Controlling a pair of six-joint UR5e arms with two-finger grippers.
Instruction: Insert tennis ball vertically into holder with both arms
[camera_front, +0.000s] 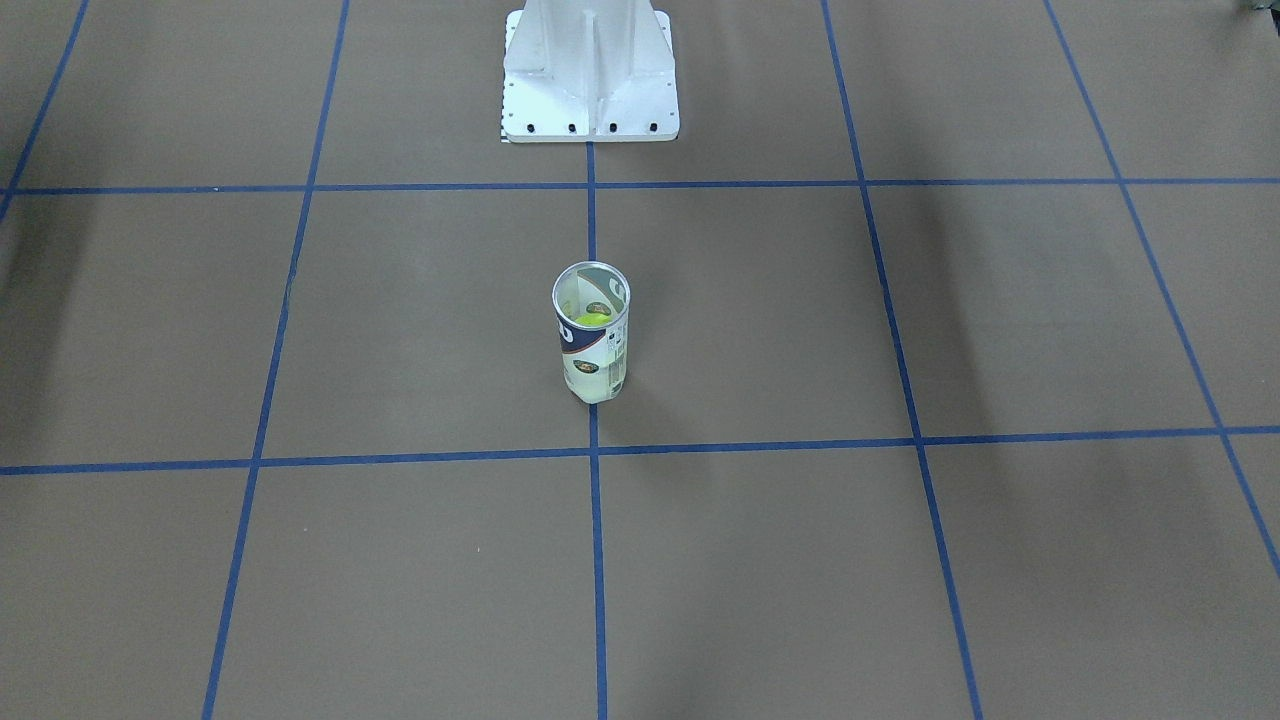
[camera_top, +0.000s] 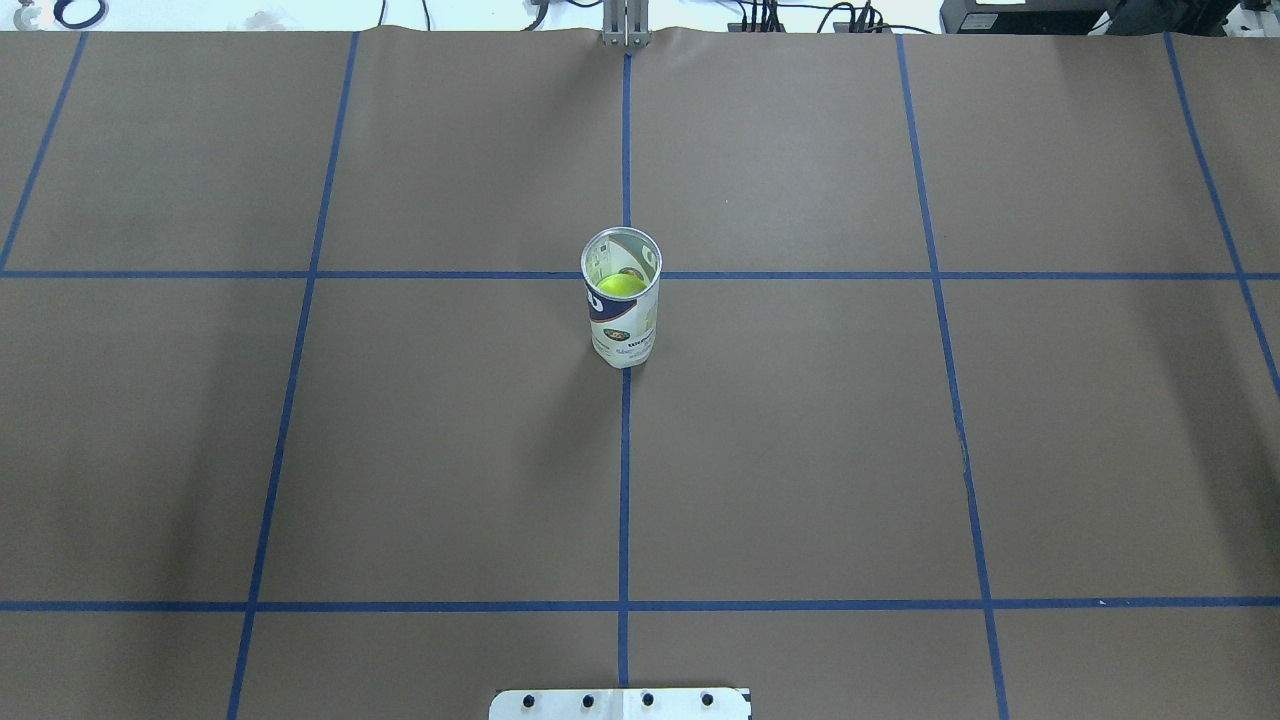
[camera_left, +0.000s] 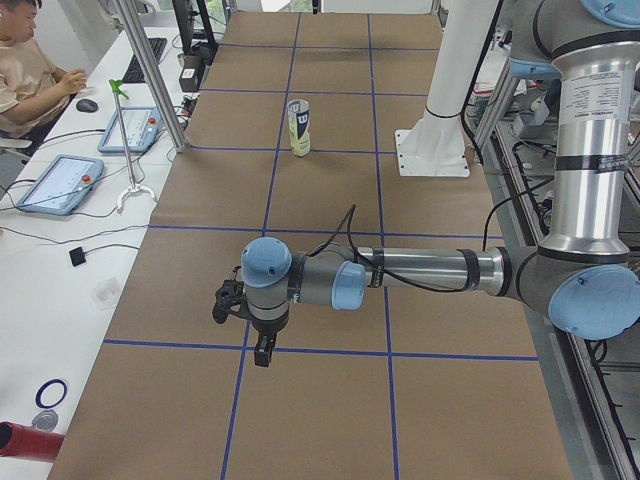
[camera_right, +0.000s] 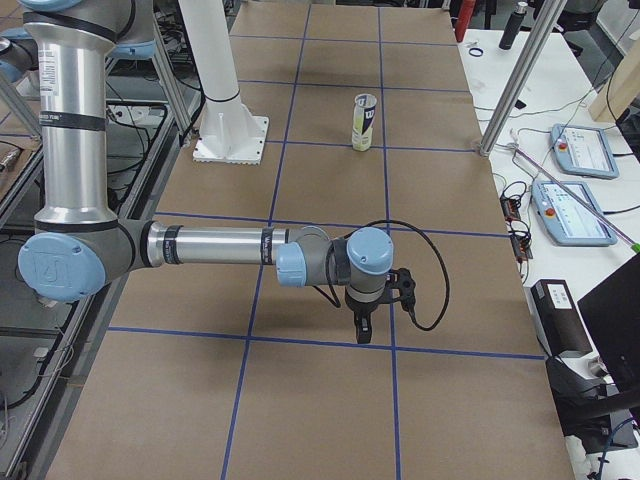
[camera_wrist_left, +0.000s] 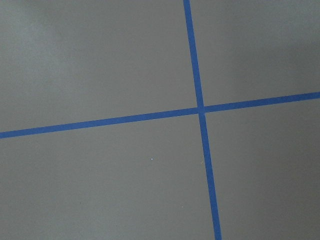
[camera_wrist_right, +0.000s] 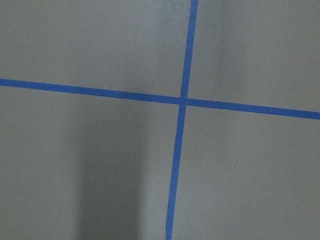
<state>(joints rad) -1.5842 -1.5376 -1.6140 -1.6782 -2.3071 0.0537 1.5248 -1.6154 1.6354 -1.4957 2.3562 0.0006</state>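
**Can upright at centre, both claws parked wide**

Here's the picture: the holder (camera_top: 621, 300) stands upright in the middle of the surface (camera_top: 400, 450), right on the centre tape line (camera_top: 624, 480), open mouth up. Down inside I see a yellow-green tennis ball (camera_top: 621, 285), below the silver rim (camera_top: 621, 232). Going by that, the insertion looks done.

My left claw (camera_left: 262, 358) hangs over a tape crossing, well apart from the holder. My right claw (camera_right: 364, 336) hangs the same way at the other end of the surface. Both show only in the side views, so I can't tell whether their fingers are apart or together. Neither has anything in it that I can see, and my wrist cameras show only bare brown surface and blue tape.

How will this can handle? I'd call it light, with thin clear plastic walls that give under a hard squeeze. It's smooth and likely slippery on the label. It's tall and narrow, so a sideways nudge could tip it. The metal rim looks like the stiffest part.

If I must take hold, I'd grip the label band at mid-height, on opposite sides, with gentle pressure. The ball is felt, springy and forgiving.
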